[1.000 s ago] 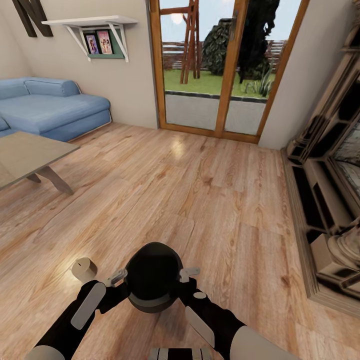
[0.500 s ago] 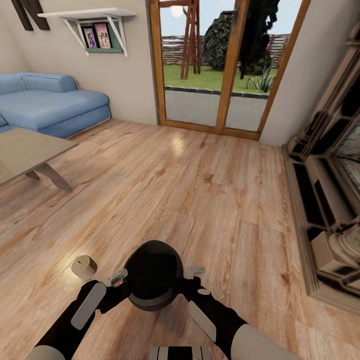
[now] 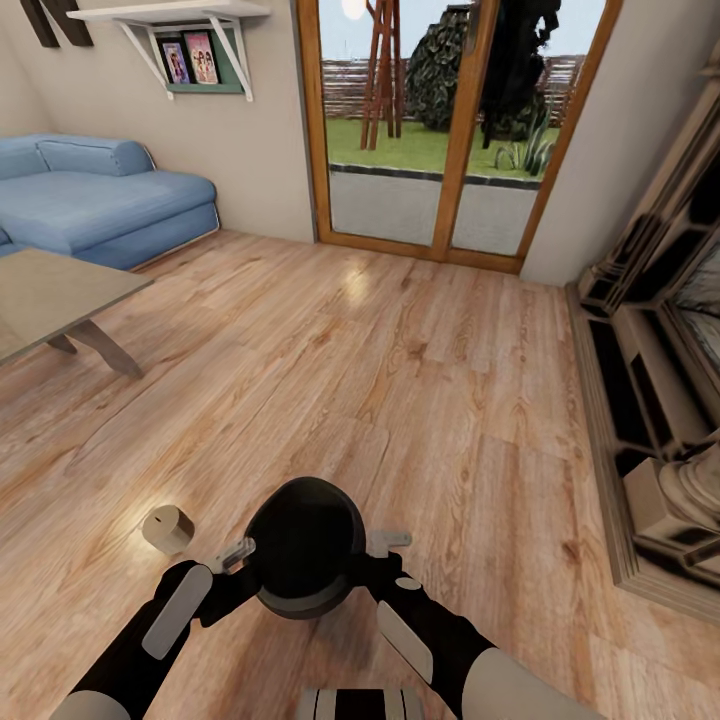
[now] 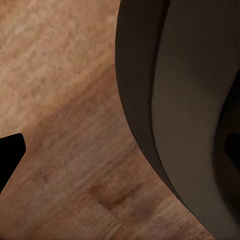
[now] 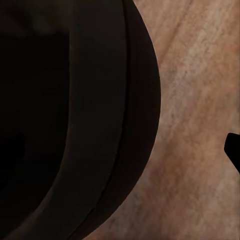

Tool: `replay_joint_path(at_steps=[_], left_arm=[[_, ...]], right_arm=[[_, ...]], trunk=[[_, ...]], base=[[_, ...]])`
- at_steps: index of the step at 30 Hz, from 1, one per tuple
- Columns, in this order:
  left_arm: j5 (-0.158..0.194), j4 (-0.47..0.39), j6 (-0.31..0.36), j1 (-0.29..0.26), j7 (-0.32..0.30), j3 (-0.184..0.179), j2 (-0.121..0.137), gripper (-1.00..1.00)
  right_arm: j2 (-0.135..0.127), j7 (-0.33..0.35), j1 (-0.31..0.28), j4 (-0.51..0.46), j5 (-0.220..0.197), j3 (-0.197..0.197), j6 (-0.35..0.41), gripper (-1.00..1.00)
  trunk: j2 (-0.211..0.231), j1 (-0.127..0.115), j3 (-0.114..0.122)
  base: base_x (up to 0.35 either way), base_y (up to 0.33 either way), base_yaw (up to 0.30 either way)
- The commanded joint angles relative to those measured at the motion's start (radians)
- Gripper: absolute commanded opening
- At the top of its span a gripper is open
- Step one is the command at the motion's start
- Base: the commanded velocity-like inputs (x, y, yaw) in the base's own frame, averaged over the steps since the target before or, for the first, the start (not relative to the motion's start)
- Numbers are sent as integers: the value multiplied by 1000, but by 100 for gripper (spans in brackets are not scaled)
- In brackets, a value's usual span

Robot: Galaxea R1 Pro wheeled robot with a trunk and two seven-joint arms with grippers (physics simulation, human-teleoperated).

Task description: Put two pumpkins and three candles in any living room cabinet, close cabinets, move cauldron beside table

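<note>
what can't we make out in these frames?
- Cauldron interior: black in head view, contents unreadable.
- Left gripper and right gripper jaw state: the wrist views' fingertips are cut by edges.
- Table: cut by head view's left edge.

Black arms (image 3: 140, 650) with pale grey panels, white shoulders.

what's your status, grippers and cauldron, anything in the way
Left gripper and right gripper clamp the cauldron from both sides, above the floor. Table ahead-left. Small beige cylinder on the floor beside the left arm; nothing else on the floor toward the table.
</note>
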Motion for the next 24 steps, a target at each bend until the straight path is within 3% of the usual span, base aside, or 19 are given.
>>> replay_joint_path(at_steps=[1, 5, 24], left_arm=[[5, -1, 3, 0, 11, -3, 1, 100], [5, -1, 3, 0, 11, -3, 1, 100], [5, -1, 3, 0, 11, -3, 1, 100]], right_arm=[[0, -8, -1, -1, -3, 4, 3, 100], [0, -8, -1, -1, -3, 4, 3, 100], [0, -8, -1, -1, -3, 4, 5, 100]], trunk=[[-1, 0, -5], [-2, 2, -20], [-2, 3, -32]], base=[[0, 0, 0], [0, 0, 0], [0, 0, 0]])
